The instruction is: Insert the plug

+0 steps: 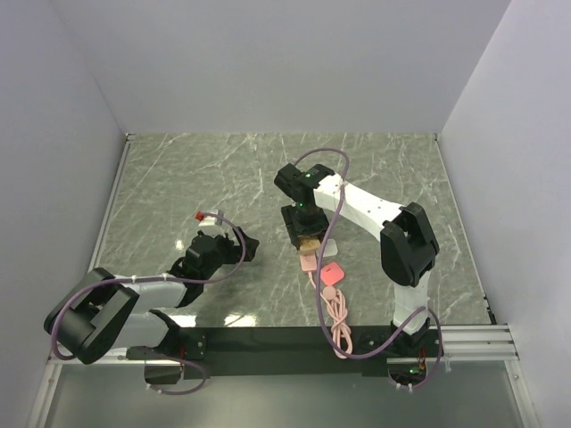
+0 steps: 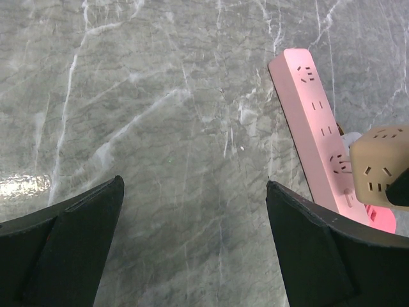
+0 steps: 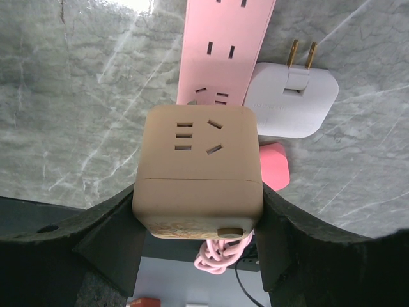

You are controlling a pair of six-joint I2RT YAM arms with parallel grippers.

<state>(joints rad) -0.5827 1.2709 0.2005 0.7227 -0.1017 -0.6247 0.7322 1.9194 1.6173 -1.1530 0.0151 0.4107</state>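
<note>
The plug (image 1: 332, 272) is the tan cube in my right gripper, above the pale-pink power strip (image 1: 309, 262). In the right wrist view only part of a coral-pink block shows, past the tan cube (image 3: 198, 173). My right gripper (image 3: 198, 193) is shut on the tan cube's two sides and holds it over the power strip (image 3: 223, 45). Well left of the strip, my left gripper (image 2: 195, 182) hangs open over bare marble, nothing between its fingers. The left wrist view shows the strip (image 2: 313, 121), the cube (image 2: 380, 167) and part of the coral-pink block at the right edge.
A white adapter (image 3: 291, 96) with two brass prongs lies against the strip's right side. The strip's pink cord (image 1: 340, 321) is coiled toward the near edge by the right arm's base. A small red connector sits on the left arm's wrist. Grey walls close in the table.
</note>
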